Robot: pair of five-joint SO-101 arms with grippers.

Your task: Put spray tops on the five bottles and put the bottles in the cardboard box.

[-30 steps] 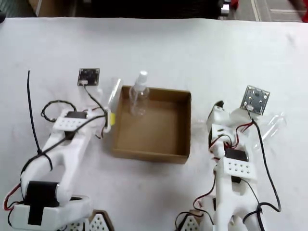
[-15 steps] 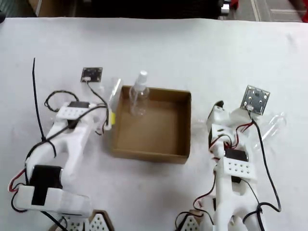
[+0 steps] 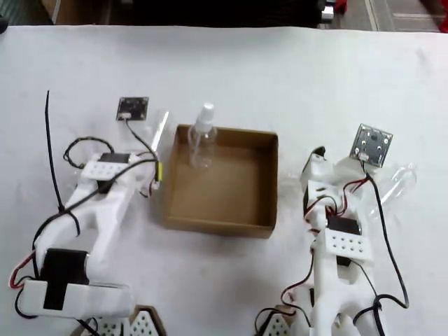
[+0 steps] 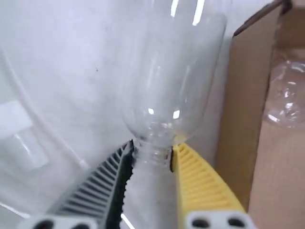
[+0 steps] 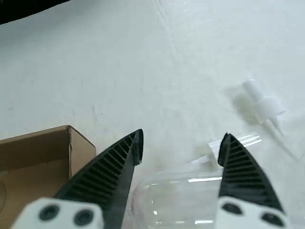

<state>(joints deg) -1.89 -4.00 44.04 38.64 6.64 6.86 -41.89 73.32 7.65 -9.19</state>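
Note:
My left gripper is shut on the neck of a clear bottle without a top, just outside the left wall of the cardboard box. In the high view this bottle slants away from the gripper. A bottle with a white spray top stands in the box's far left corner. My right gripper is open, to the right of the box, its black fingers over a clear bottle lying on the table. A loose white spray top lies beyond it.
Another clear bottle lies on the white table to the right of the right arm. The box's wall stands close beside the held bottle. Cables trail along both arms. Open table stretches behind the box.
The left arm has swung a little to the left with the bottle in its gripper, drawing the bottle slightly away from the box's wall. The right arm has not moved.

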